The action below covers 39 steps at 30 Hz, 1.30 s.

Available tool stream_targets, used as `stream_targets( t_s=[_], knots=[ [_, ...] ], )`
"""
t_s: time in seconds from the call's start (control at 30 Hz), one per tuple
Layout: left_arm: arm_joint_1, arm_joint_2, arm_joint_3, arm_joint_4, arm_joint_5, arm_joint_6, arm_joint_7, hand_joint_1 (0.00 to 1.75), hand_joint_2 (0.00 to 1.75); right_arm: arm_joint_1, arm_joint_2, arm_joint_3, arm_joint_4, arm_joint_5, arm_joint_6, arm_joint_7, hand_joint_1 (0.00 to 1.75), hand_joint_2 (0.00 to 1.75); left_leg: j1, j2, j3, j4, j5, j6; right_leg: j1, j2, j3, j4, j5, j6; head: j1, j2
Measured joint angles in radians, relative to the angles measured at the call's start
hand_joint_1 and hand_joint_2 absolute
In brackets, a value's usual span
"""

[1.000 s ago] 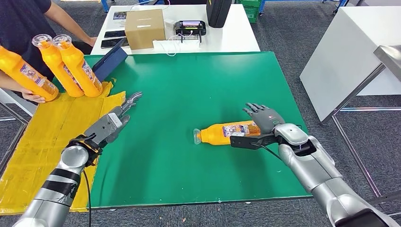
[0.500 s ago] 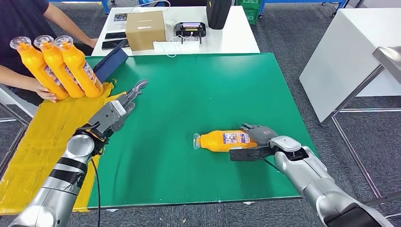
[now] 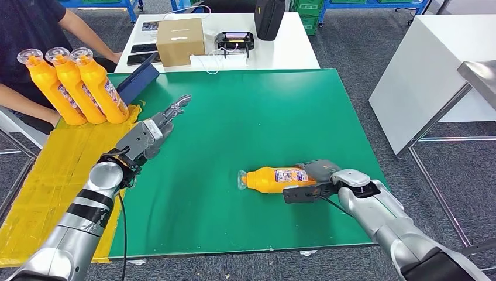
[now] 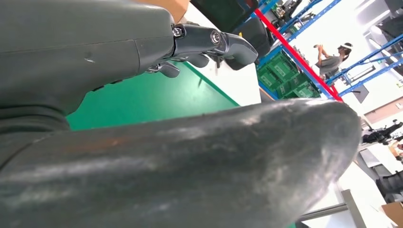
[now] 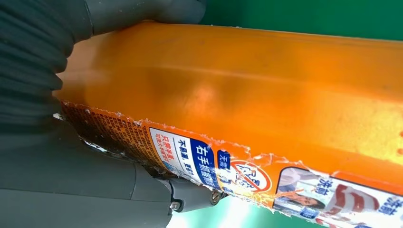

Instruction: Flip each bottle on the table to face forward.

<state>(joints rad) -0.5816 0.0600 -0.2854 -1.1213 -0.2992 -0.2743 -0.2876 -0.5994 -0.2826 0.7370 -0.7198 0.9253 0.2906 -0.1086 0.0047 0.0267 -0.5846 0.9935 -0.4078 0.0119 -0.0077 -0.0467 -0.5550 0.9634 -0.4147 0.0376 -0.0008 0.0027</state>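
An orange bottle [image 3: 274, 178] with a clear cap lies on its side on the green table [image 3: 245, 111], cap pointing left, its label partly up. My right hand [image 3: 319, 172] grips the bottle's base end. In the right wrist view the thumb and fingers wrap the orange bottle [image 5: 266, 90] close to its torn label. My left hand [image 3: 153, 130] hovers over the table's left part, fingers stretched out and holding nothing. The left wrist view shows that left hand [image 4: 95, 47] with its fingers spread above the green surface. Three more orange bottles [image 3: 88, 88] stand in a row at the far left.
A yellow cloth [image 3: 52, 170] covers the left strip of the table. A person [image 3: 29, 35] stands behind the three bottles. A blue tablet [image 3: 137, 79] leans at the far left edge. Beyond, a white table [image 3: 281, 50] carries a cardboard box [image 3: 179, 36] and devices.
My right hand has closed around the lying bottle's base and dragged it slightly nearer. My left hand has reached further forward. The person stood the third bottle upright beside the other two.
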Motion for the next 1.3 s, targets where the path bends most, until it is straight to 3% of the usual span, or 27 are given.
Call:
stream_targets(
  t_s=[0.1, 0.17, 0.27, 0.37, 0.43, 0.57, 0.7, 1.1, 1.3],
  knots=[
    [0.007, 0.001, 0.005, 0.0, 0.049, -0.017, 0.025, 0.0, 0.0, 0.022, 0.007, -0.021, -0.015, -0.079, -0.066, 0.054, 1.75, 1.75, 0.0, 0.0, -0.001, 0.0, 0.0, 0.0, 0.0, 0.0, 0.009, 0.0, 0.0, 0.0, 0.0, 0.0],
    [0.038, 0.003, 0.025, -0.017, 0.12, -0.04, 0.062, 0.0, 0.0, 0.073, 0.032, -0.085, -0.072, -0.21, -0.146, 0.118, 1.75, 1.75, 0.0, 0.0, -0.001, 0.0, 0.0, 0.0, 0.0, 0.0, 0.011, 0.0, 0.0, 0.0, 0.0, 0.0],
    [0.122, 0.007, 0.072, -0.087, 0.249, -0.082, 0.118, 0.0, 0.0, 0.187, 0.091, -0.244, -0.236, -0.441, -0.216, 0.2, 1.75, 1.75, 0.0, 0.002, -0.006, 0.0, 0.001, 0.0, 0.0, 0.0, 0.005, 0.001, 0.001, 0.0, 0.0, 0.0],
    [0.21, -0.01, 0.113, -0.19, 0.408, -0.111, 0.169, 0.0, 0.0, 0.295, 0.157, -0.345, -0.451, -0.581, -0.248, 0.22, 1.75, 1.75, 0.0, 0.001, -0.016, 0.0, 0.004, -0.001, 0.0, 0.0, -0.006, 0.002, 0.003, -0.002, -0.001, 0.0],
    [0.249, -0.026, 0.128, -0.242, 0.483, -0.111, 0.191, 0.0, 0.0, 0.33, 0.186, -0.377, -0.551, -0.629, -0.26, 0.223, 1.75, 1.75, 0.0, 0.0, -0.02, 0.0, 0.005, -0.002, 0.0, -0.001, -0.011, 0.003, 0.003, -0.002, -0.001, 0.0],
    [0.265, -0.036, 0.13, -0.267, 0.507, -0.108, 0.2, 0.0, 0.0, 0.339, 0.199, -0.39, -0.596, -0.643, -0.264, 0.225, 1.75, 1.75, 0.0, -0.001, -0.022, 0.0, 0.006, -0.002, 0.0, -0.002, -0.012, 0.003, 0.003, -0.002, -0.001, 0.0],
    [0.314, -0.064, 0.129, -0.364, 0.563, -0.094, 0.226, 0.0, 1.75, 0.381, 0.232, -0.424, -0.748, -0.658, -0.262, 0.217, 1.75, 1.75, -0.002, -0.003, -0.027, 0.0, 0.006, -0.001, -0.001, -0.005, -0.015, 0.003, 0.003, -0.001, 0.0, 0.0],
    [0.363, -0.113, 0.067, -0.473, 0.586, -0.076, 0.23, 0.0, 1.75, 0.407, 0.269, -0.355, -0.826, -0.627, -0.234, 0.211, 1.75, 1.75, -0.002, -0.003, -0.03, 0.0, 0.006, -0.001, -0.001, -0.005, -0.018, 0.003, 0.003, -0.001, 0.0, 0.0],
    [0.389, -0.129, 0.01, -0.5, 0.607, -0.076, 0.226, 0.0, 1.75, 0.403, 0.28, -0.261, -0.826, -0.557, -0.212, 0.211, 1.75, 1.75, -0.002, -0.003, -0.031, 0.0, 0.006, -0.001, -0.001, -0.005, -0.019, 0.003, 0.003, -0.001, 0.0, 0.0]
  ],
)
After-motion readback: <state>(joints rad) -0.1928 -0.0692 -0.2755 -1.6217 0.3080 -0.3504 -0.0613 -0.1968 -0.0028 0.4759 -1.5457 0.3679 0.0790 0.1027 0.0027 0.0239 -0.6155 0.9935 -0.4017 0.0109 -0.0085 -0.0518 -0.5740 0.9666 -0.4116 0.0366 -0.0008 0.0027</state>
